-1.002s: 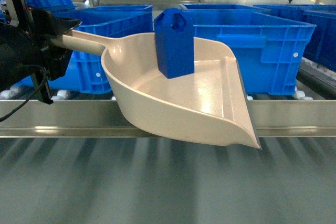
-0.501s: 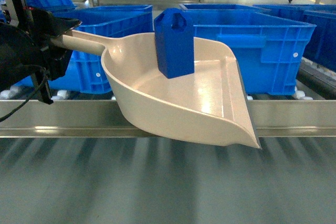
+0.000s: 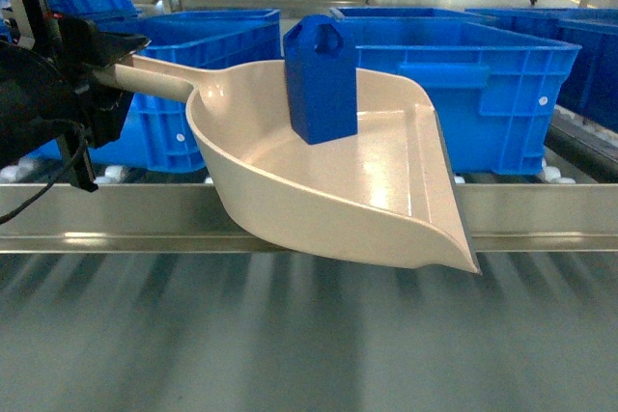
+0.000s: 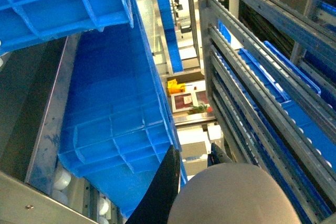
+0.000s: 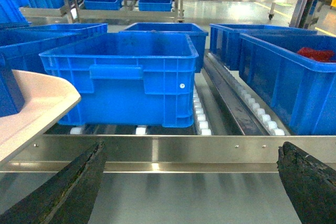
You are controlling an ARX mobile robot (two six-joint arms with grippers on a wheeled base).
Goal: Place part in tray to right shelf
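— How far along was it?
— The blue part (image 3: 322,80) stood upright in the beige tray (image 3: 386,190), carried by its handle in the left gripper (image 3: 92,69), jaws closed on it. The tray hung before the right shelf's rail (image 3: 541,211); delivery remained.
— And the right gripper (image 5: 191,182)?
— Spread wide, empty.
— Any change from earlier?
— Practically none; tray and part sat alike.

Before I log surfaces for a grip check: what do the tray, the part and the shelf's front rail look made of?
The tray looks like smooth, glossy beige moulded plastic, with soft highlights on its floor. The part seems hard bright-blue plastic with crisp moulded edges and a slight sheen. The right shelf has a front rail that looks like brushed stainless steel, mirroring the crates, with small fasteners. The left gripper holds the tray's handle.
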